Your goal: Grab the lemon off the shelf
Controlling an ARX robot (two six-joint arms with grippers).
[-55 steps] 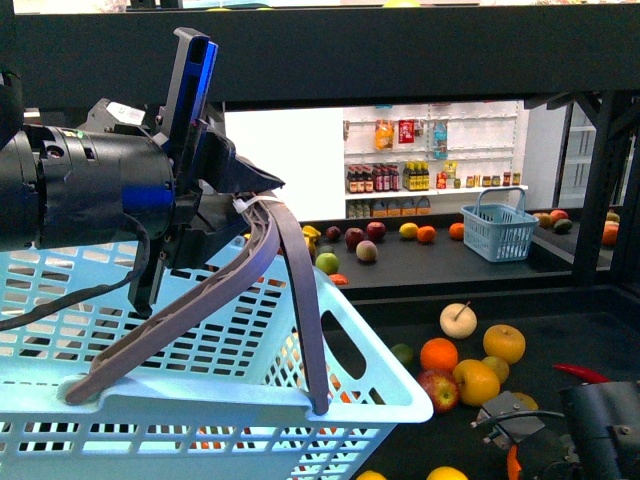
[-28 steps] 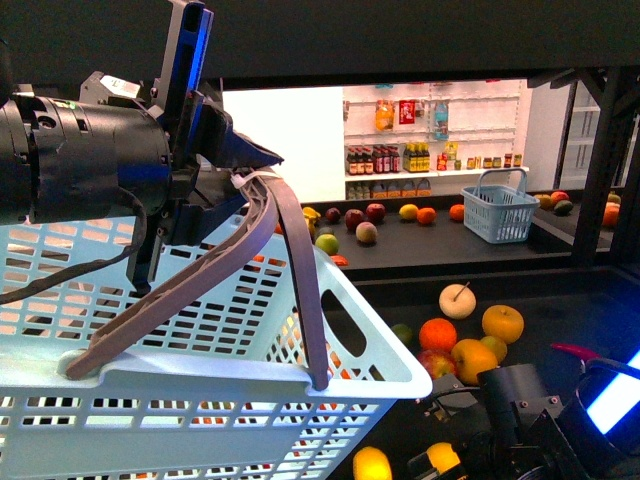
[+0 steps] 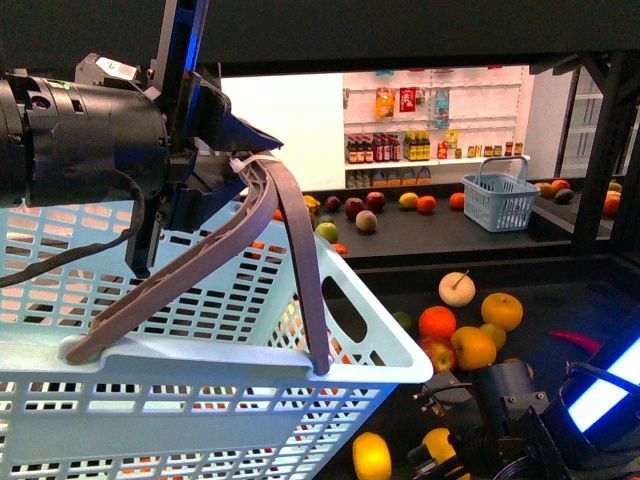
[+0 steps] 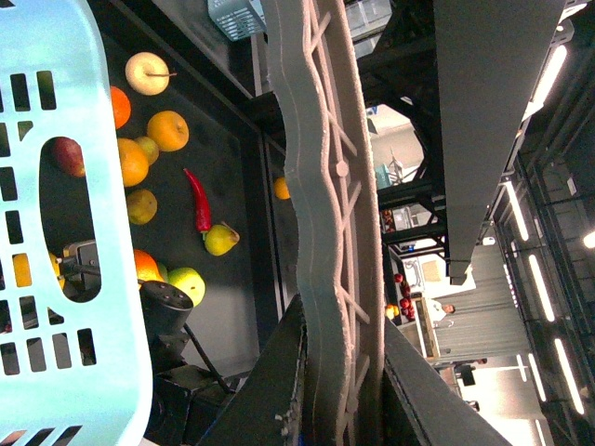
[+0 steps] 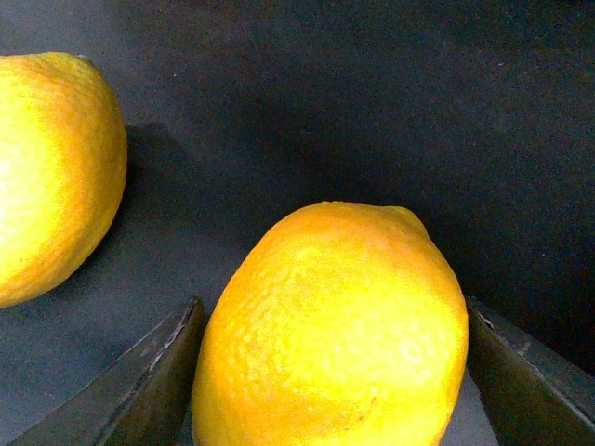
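— On the lower deck of the black shelf (image 3: 570, 300), where does the lemon (image 5: 335, 325) lie?

— Low on the robot's right side, flat on the dark deck, between the right fingers (image 5: 139, 381). In the front view it shows only as a yellow patch partly hidden by the right arm.

— Which way does it point?

— Its long axis runs along the reach of the fingers, a little slanted. The small blunt tip faces away from the wrist. The fingers stand at its two long flanks.

— Are they clamped on it?

— No, they are spread apart with the lemon filling the space between them. Each one is just beside the peel, and I cannot tell whether either touches.

— What lies near it?

— A second yellow fruit (image 3: 372, 455) lies on the same deck just beside it, apart from it. Farther back on the deck there is a cluster of oranges (image 3: 437, 322) and a pale fruit with a stem (image 3: 457, 288).

— And the other arm?

— The left fingers (image 4: 288, 381) are clenched on the grey handle (image 3: 300, 270) of a light-blue basket (image 3: 200, 355), which fills the left of the front view.
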